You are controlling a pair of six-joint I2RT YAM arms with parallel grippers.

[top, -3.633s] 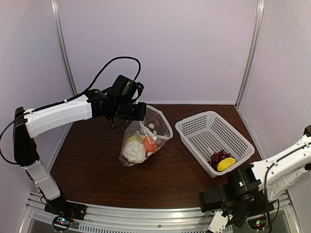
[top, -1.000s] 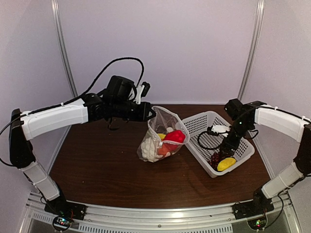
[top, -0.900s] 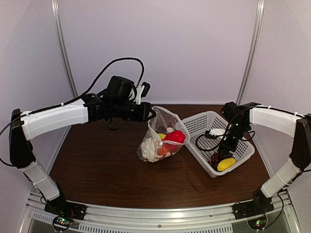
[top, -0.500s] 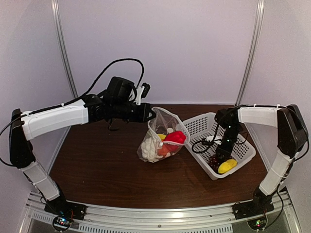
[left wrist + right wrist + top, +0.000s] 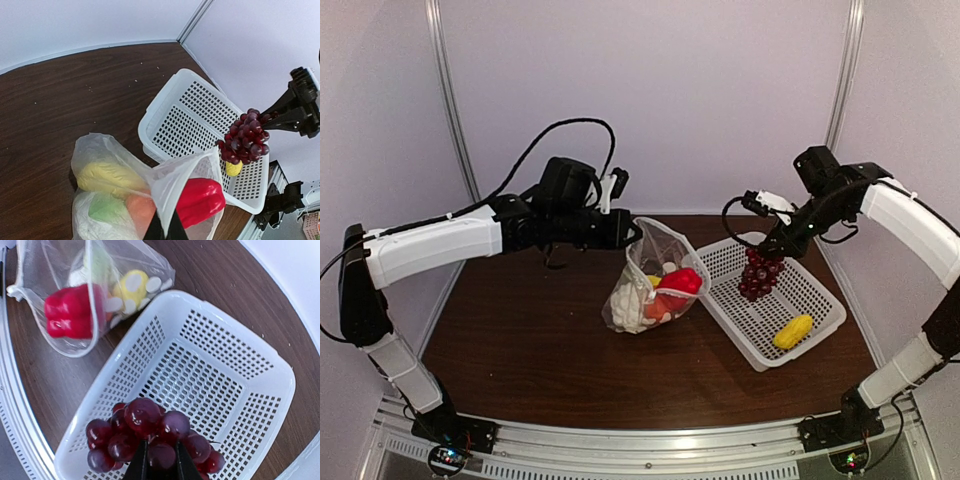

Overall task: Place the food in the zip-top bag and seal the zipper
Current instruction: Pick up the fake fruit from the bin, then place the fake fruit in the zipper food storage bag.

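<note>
The clear dotted zip-top bag [image 5: 655, 275] hangs open-mouthed from my left gripper [image 5: 632, 235], which is shut on the bag's mouth edge [image 5: 170, 200]. Inside it lie a red pepper [image 5: 680, 282], white cauliflower [image 5: 625, 298], an orange piece [image 5: 140, 212] and a yellow piece [image 5: 107, 177]. The zipper's white end [image 5: 11, 290] shows at the mouth's corner. My right gripper [image 5: 772, 250] is shut on the dark red grape bunch [image 5: 757, 274], which hangs above the basket, right of the bag. In the right wrist view the fingertips [image 5: 141, 460] pinch the grapes [image 5: 145, 425] from above.
The white mesh basket [image 5: 725, 330] stands on the brown table right of the bag, with one yellow food piece [image 5: 792, 331] lying near its front corner. Purple walls close in behind and on both sides. My left arm stretches across the table's left half.
My right gripper closed on the grape bunch in the basket and lifted it up and back, above the basket. The yellow piece stayed behind. The left arm and bag have not moved.
</note>
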